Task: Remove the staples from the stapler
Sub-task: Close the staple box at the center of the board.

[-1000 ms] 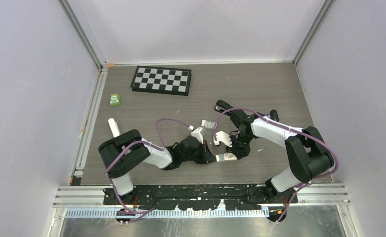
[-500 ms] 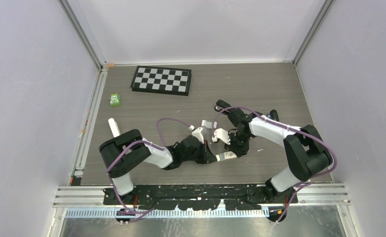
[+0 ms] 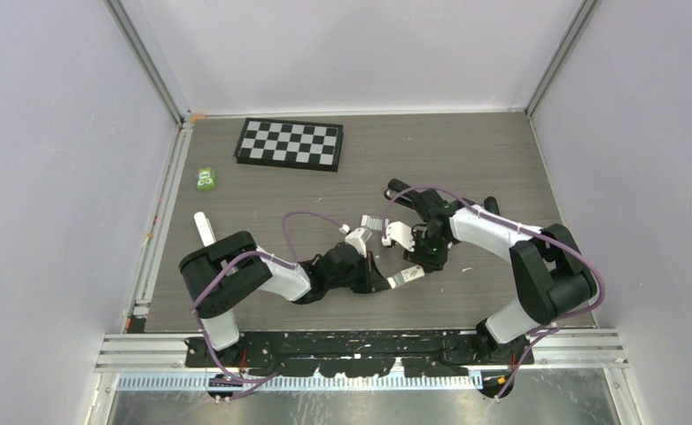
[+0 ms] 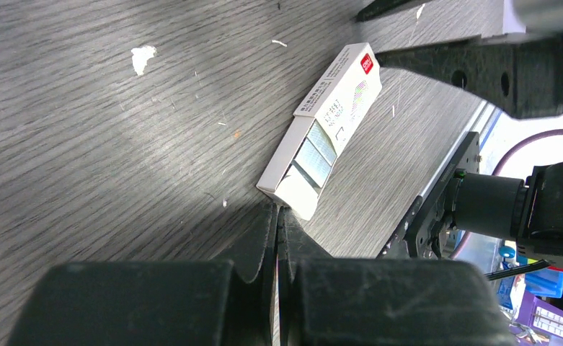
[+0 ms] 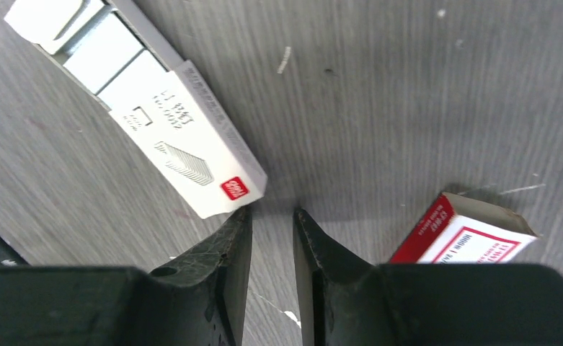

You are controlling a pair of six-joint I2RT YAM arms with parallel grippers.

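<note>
Right gripper (image 5: 272, 220) barely parted on nothing, I see its tips just beside the staple box (image 5: 181, 151), left gripper (image 4: 277, 220) pinched closed, empty

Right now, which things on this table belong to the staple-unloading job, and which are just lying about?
Job:
- open white staple box, staple strips showing
- red-and-white carton beside it
- black object mid-table, probably the stapler

Lying about:
- checkerboard
- small green block
- white cylinder

Left arm (image 3: 280, 279) stretched low, jaws pressed together; right arm's (image 3: 488, 232) jaws slightly parted.
</note>
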